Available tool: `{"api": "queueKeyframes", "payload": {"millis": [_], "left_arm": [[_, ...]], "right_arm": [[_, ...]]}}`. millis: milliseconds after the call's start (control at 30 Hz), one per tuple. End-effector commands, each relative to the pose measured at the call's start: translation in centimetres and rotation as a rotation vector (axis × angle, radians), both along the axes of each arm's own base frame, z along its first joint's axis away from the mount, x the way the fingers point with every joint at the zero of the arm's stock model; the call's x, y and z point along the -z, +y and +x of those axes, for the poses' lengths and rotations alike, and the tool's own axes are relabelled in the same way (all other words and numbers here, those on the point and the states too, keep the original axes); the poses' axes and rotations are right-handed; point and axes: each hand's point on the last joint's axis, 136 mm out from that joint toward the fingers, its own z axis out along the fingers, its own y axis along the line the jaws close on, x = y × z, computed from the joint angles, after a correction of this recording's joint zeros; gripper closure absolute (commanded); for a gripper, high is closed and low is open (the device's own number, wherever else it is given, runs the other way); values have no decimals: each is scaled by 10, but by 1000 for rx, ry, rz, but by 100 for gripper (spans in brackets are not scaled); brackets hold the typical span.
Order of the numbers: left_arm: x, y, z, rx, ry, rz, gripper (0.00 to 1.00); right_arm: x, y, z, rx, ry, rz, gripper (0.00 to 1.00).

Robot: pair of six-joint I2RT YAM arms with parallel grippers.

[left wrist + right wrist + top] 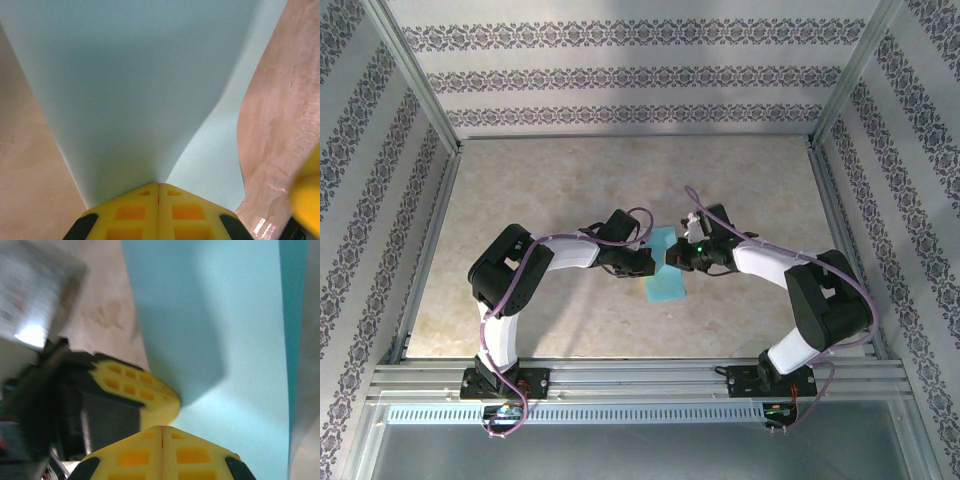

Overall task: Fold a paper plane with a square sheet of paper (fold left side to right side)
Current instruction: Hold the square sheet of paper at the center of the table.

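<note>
A thin square sheet of turquoise-blue paper (666,285) lies in the middle of the pale, stone-look counter (570,170). Two black and white arms bend in toward it, the left arm (570,255) from one side and the right arm (755,262) from the other. The left jaws are at the left edge of the sheet. The right jaws reach over it from the right. The two are very near each other.

In the left wrist view, the left jaws are pressed together on the sheet (130,90). The paper comes right out from between their yellow fingertips (135,210). One part of it stands up from the tips like a big curved wall. The other part lies flat on the counter (25,165).

In the right wrist view, the right jaws are together too, with their yellow fingertips (135,455) side by side. The tips are right at the sheet (240,340), but I cannot tell if they pinch any paper. The lifted flap makes a dark shadow on the flat part.

Walls with flower stripes (620,70) stand around the counter.
</note>
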Motion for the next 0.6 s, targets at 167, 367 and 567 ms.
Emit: {"api": "queueKeyframes", "payload": {"millis": [167, 367, 567], "left_arm": [[26, 8, -16, -6, 62, 76, 100], [18, 4, -13, -4, 51, 51, 100], [-6, -3, 2, 1, -3, 14, 100]], "right_arm": [[30, 9, -21, -6, 87, -11, 100], [49, 6, -29, -11, 132, -42, 100], [64, -1, -42, -33, 180, -84, 100]]}}
